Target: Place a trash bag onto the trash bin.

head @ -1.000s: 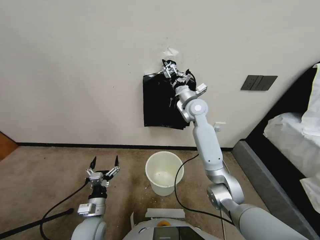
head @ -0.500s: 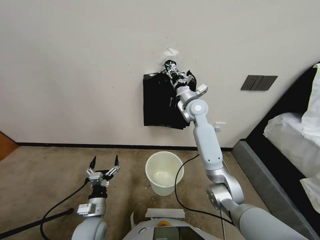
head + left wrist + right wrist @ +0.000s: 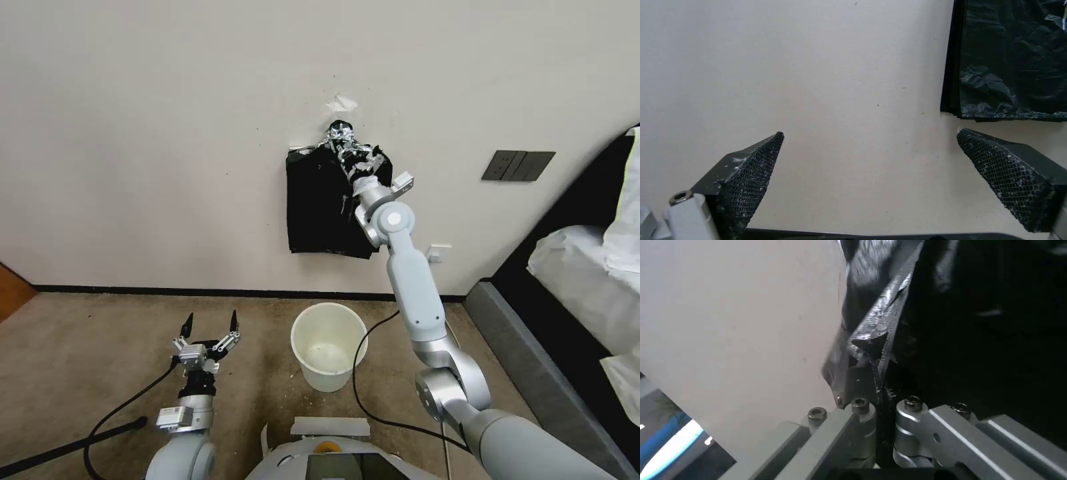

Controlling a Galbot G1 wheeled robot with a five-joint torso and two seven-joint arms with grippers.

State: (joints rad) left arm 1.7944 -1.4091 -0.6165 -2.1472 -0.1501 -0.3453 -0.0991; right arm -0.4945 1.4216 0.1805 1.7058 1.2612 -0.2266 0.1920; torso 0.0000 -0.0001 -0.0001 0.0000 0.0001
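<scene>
1. While the right end effector (image 3: 341, 139) is up at the wall, it's pinched tight on a fold of the bag (image 3: 876, 330) at the top of the black bundle (image 3: 320, 207).
2. I'd pull slow and straight off the wall so just one sheet peels free.
3. Bin (image 3: 329, 347) sits on the floor right below.
4. Left end effector (image 3: 210, 325) idles low, fingers spread wide, holding nothing.

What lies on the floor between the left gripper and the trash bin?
Bare brown carpet, in the head view: nothing lies between the left gripper and the trash bin.
</scene>
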